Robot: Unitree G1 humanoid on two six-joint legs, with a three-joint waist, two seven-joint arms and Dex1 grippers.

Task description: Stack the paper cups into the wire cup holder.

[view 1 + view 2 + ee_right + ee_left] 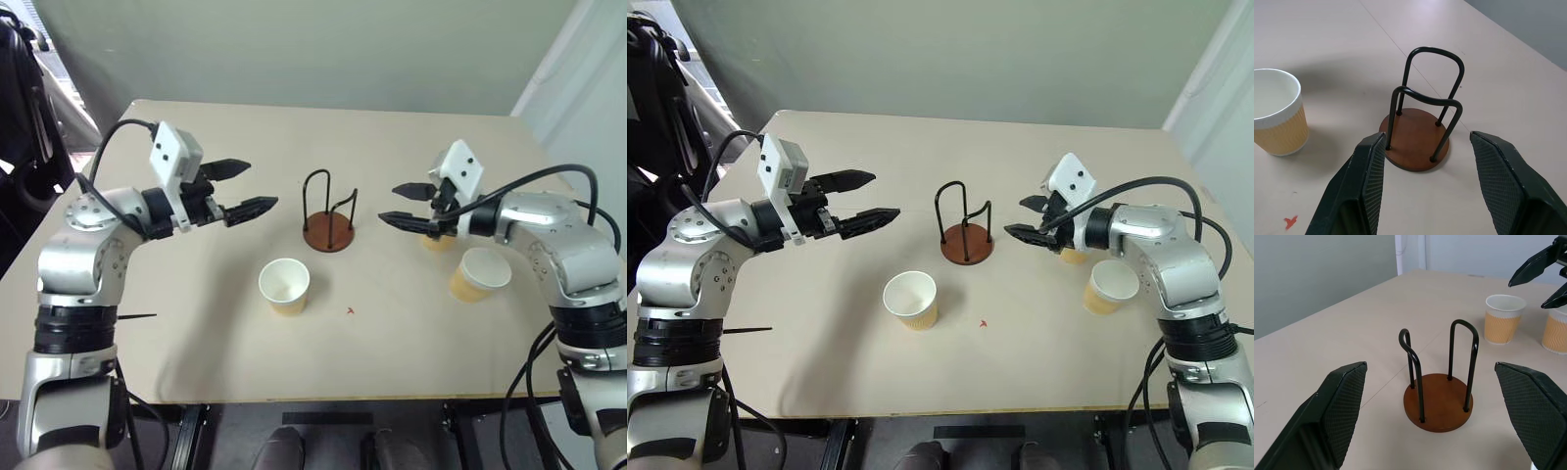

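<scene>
The wire cup holder (328, 233), black loops on a reddish-brown disc, stands empty at the table's middle. One paper cup (284, 286) stands upright in front of it. Two more paper cups are at the right: one (480, 274) beside my right forearm, the other (438, 241) partly hidden behind my right gripper. My left gripper (257, 186) hovers open to the left of the holder, pointing at it, and holds nothing. My right gripper (389, 204) hovers open to the right of the holder, also empty. Both wrist views look at the holder (1439, 399) (1418, 144) between the open fingers.
A small red mark (350, 311) lies on the beige table (245, 362) near the front cup. A thin black strip sticks out from my left arm. Dark gear (20, 98) stands off the table at the far left.
</scene>
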